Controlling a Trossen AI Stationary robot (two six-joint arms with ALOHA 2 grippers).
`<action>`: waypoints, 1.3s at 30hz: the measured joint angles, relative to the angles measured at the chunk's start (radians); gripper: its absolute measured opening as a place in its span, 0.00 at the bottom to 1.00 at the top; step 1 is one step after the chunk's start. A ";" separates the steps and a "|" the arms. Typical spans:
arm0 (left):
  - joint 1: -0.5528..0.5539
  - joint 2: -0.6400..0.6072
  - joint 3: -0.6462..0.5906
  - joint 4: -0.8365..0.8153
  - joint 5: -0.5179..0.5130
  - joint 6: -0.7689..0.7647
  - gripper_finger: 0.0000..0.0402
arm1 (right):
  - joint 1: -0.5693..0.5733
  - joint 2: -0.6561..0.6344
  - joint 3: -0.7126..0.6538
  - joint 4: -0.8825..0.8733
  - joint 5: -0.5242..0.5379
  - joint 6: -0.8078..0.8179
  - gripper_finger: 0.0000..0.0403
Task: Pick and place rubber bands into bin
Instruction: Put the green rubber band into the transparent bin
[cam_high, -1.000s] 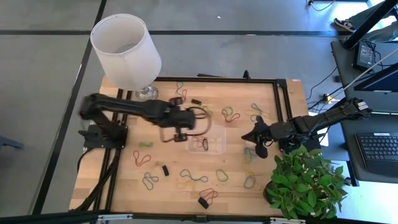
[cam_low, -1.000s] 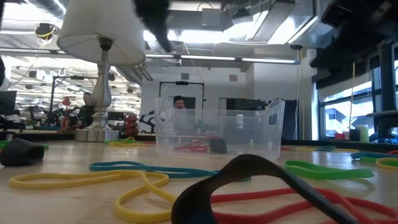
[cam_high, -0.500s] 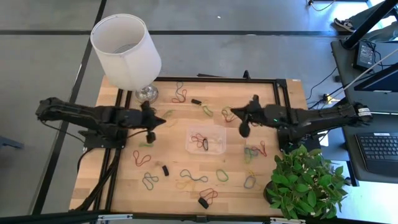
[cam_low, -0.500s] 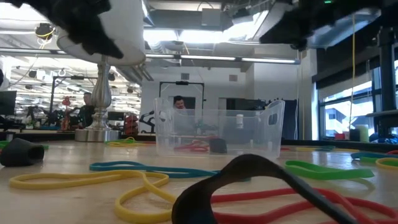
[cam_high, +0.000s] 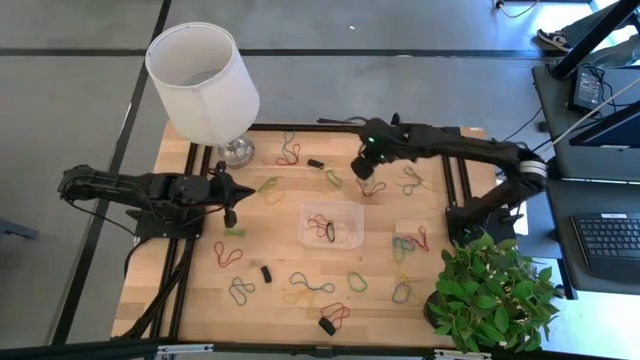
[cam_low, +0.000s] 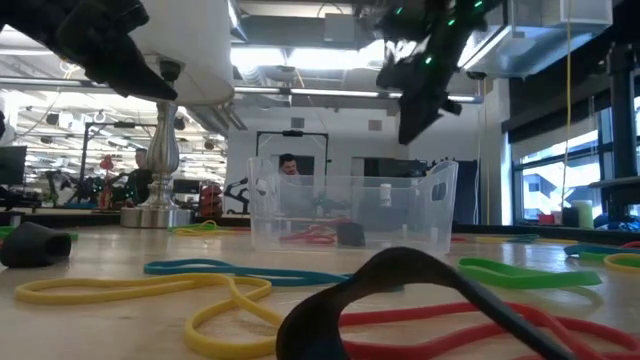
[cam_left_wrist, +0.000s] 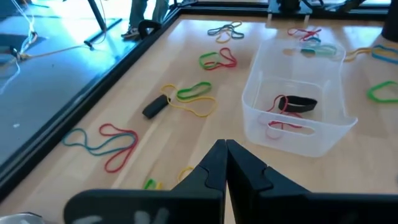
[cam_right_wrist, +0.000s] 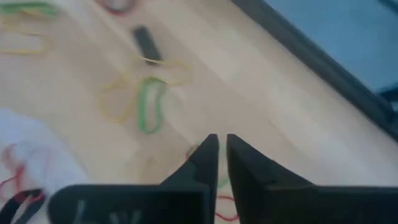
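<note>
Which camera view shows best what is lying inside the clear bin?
The left wrist view: it looks down into the bin, where a black band and red bands lie. The high view shows the same contents smaller. The low view sees them only through the bin's wall. The right wrist view shows a blurred corner.

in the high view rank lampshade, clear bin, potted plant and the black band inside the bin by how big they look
1. lampshade and potted plant: they look alike in spread, and the shade stands nearer the camera, so no ranking between them.
2. clear bin.
3. black band inside the bin, clearly smallest.
</note>
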 joint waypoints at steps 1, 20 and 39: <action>0.000 0.000 0.000 0.000 -0.001 0.009 0.00 | -0.012 0.028 0.019 -0.019 -0.001 0.018 0.14; 0.000 -0.004 0.000 -0.015 0.008 0.044 0.01 | -0.066 0.337 0.027 -0.074 -0.105 0.125 0.35; 0.000 -0.004 0.000 -0.015 0.029 0.020 0.01 | -0.154 0.376 -0.138 0.061 -0.219 0.147 0.17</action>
